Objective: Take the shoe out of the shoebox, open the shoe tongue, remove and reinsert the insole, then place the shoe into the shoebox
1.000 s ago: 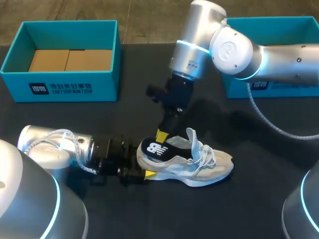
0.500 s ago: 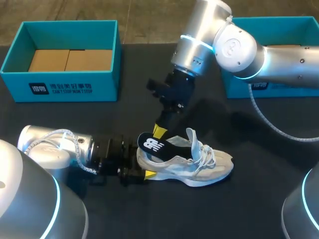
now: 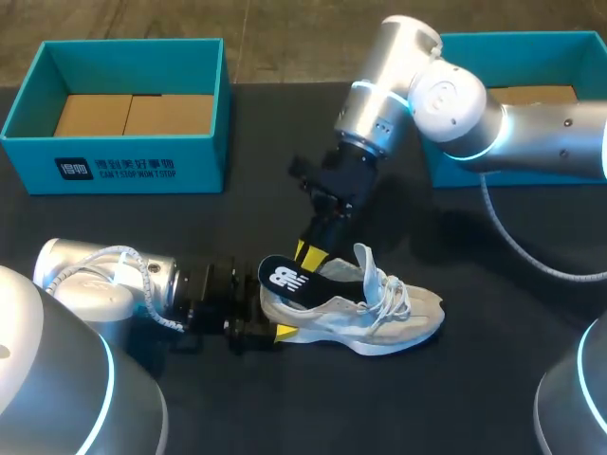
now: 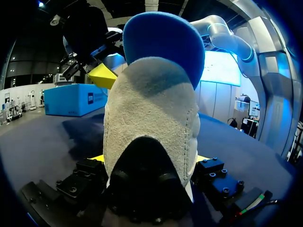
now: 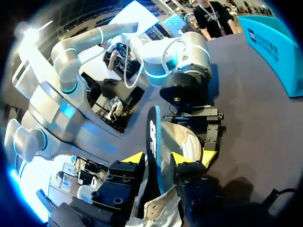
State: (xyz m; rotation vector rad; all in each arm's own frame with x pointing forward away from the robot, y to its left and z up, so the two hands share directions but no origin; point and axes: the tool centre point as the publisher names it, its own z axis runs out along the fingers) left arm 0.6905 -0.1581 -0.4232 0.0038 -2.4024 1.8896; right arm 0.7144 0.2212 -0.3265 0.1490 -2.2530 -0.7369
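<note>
- Mid-table on the black tabletop [image 3: 493, 379]: pale grey-white mesh sneaker [image 3: 365, 313], upright on its sole, toe toward the right side, tongue standing up.
- Left gripper [image 4: 150, 160] clamped on the sneaker's heel — one yellow-tipped finger at each side, low by the table.
- Right gripper [image 5: 157, 160] part open around the dark foam insole with white logo [image 3: 289, 277]; heel end raised above the collar, front end down inside the sneaker.
- Open teal cardboard shoebox [image 3: 114, 161] at far left, well apart from the sneaker; second teal box [image 3: 531, 171] at far right, behind the right arm.
</note>
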